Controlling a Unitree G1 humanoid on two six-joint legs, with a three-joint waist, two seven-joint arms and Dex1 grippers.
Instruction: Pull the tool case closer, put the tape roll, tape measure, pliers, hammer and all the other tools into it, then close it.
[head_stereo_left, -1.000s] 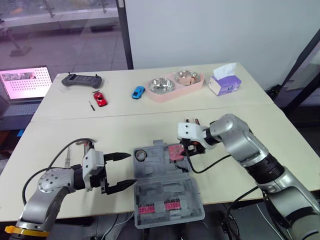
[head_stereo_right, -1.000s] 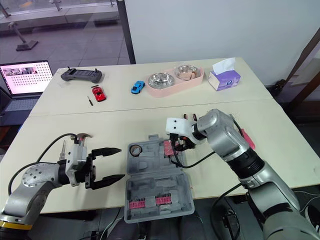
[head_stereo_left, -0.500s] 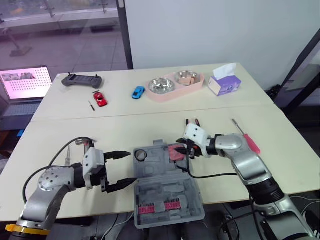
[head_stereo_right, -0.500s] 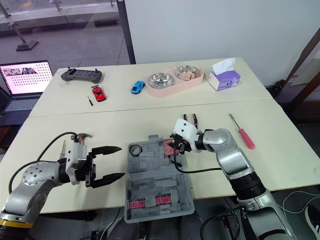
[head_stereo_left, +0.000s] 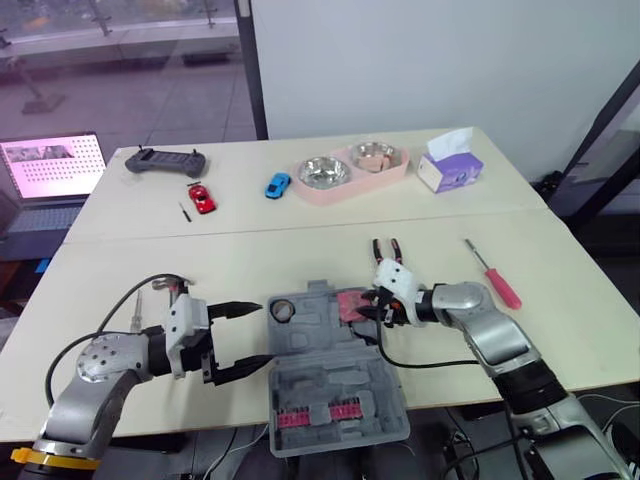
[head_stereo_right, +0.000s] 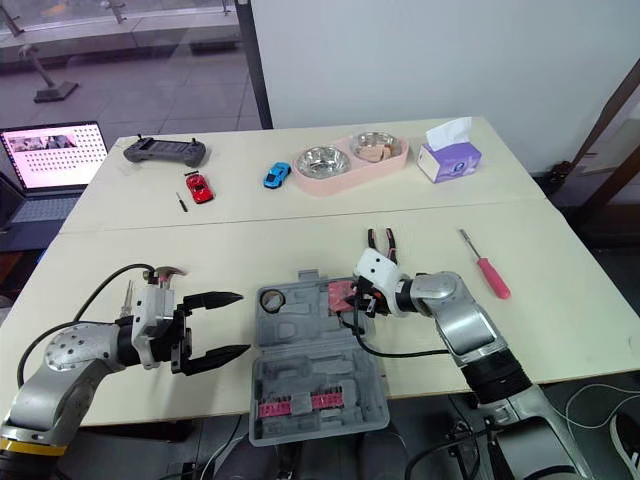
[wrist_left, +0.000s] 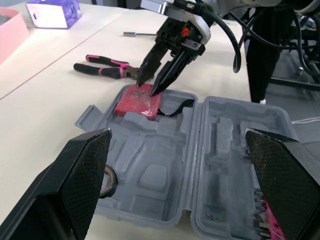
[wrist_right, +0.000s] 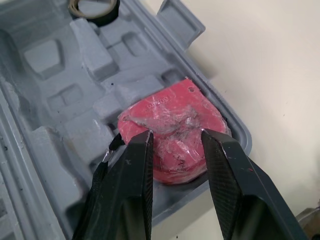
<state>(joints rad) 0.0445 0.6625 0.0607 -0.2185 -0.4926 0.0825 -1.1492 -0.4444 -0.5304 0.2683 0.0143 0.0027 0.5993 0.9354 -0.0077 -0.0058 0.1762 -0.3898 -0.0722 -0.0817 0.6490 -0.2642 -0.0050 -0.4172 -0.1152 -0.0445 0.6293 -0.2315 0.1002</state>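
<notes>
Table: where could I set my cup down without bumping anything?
Roomiest: the bare stretch between the red toy car and the tool case, left of the pliers. Also the corner past the screwdriver, nearer than the tissue box. Crowded: around the case, where the left pincer and right pincer sit.

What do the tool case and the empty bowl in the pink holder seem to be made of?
Tool case: grey plastic, matte, judging by its moulded recesses. Bowl: probably polished metal, since it gleams with bright reflections.

Bright, even diffuse light w/ soft faint shadows on table (head_stereo_right: 250, 250) & glowing laptop screen (head_stereo_right: 50, 155).
</notes>
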